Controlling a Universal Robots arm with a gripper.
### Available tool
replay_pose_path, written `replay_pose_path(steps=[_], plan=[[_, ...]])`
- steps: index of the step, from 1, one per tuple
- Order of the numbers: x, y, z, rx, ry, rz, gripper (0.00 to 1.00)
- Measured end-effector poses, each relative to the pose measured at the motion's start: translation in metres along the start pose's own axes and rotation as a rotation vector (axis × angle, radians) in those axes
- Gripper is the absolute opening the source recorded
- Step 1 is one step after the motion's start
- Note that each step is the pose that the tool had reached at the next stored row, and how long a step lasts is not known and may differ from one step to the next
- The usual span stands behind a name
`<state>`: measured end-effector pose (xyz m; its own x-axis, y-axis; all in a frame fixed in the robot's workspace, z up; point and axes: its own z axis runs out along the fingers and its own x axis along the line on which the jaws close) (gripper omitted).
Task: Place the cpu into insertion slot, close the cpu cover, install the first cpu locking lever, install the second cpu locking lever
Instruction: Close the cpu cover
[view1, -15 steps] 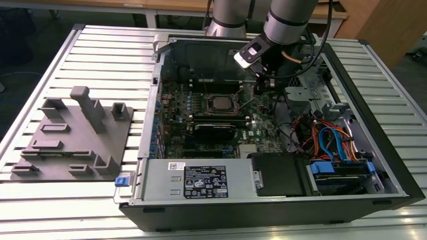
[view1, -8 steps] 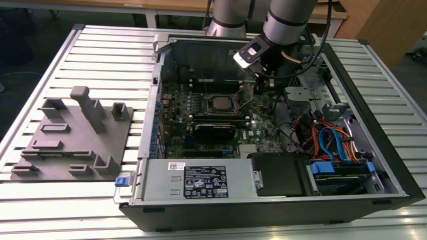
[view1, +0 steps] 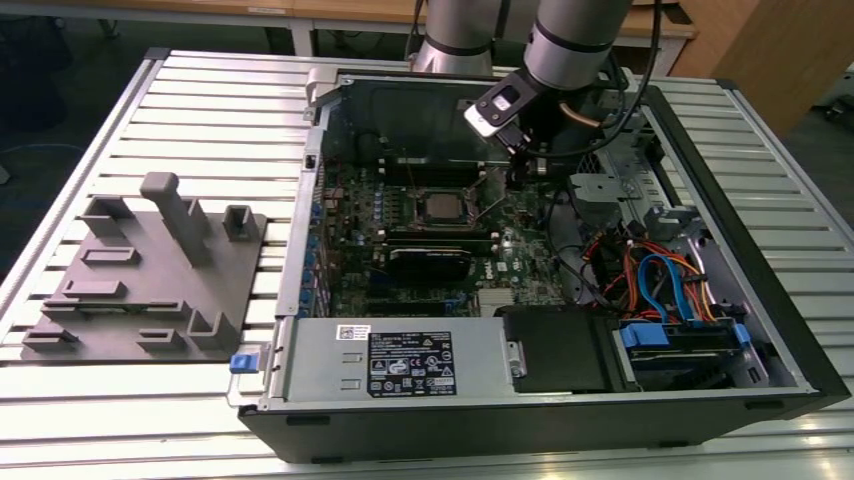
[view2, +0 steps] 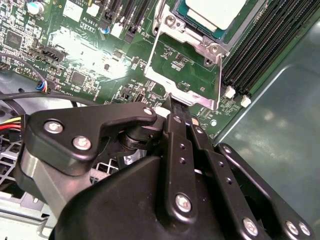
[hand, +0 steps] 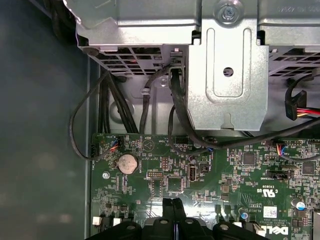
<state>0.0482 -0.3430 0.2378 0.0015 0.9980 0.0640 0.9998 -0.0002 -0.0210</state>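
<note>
Silver-topped, the cpu (view2: 215, 10) already sat in the insertion slot (view2: 196, 40), so that first step looked done. The cpu cover (view2: 192, 96) stood tilted up off the socket, with green board visible through its window. The black gripper (view2: 171, 107) had its fingers pressed together on the cover's free edge, seemingly pinching it to control the hinged frame. The second wrist view showed that contact. The first wrist view showed the joined fingertips (hand: 168, 210) over the motherboard (hand: 200, 170), near a coin battery (hand: 127, 163) and a grey metal bracket (hand: 227, 75). The exterior view showed the arm reaching into an open computer case (view1: 747, 250) on a slatted table (view1: 200, 110).
</note>
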Motion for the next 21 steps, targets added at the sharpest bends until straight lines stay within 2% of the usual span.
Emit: replay_pose_path(steps=[17,19,21], plan=[[0.0,-0.0041,0.0008,0.0,-0.0001,0.0,0.11],[-0.0001,-0.0072,0.0019,0.0,0.0,0.0,0.11],[-0.0001,-0.0075,0.002,0.0,0.0,0.0,0.11]])
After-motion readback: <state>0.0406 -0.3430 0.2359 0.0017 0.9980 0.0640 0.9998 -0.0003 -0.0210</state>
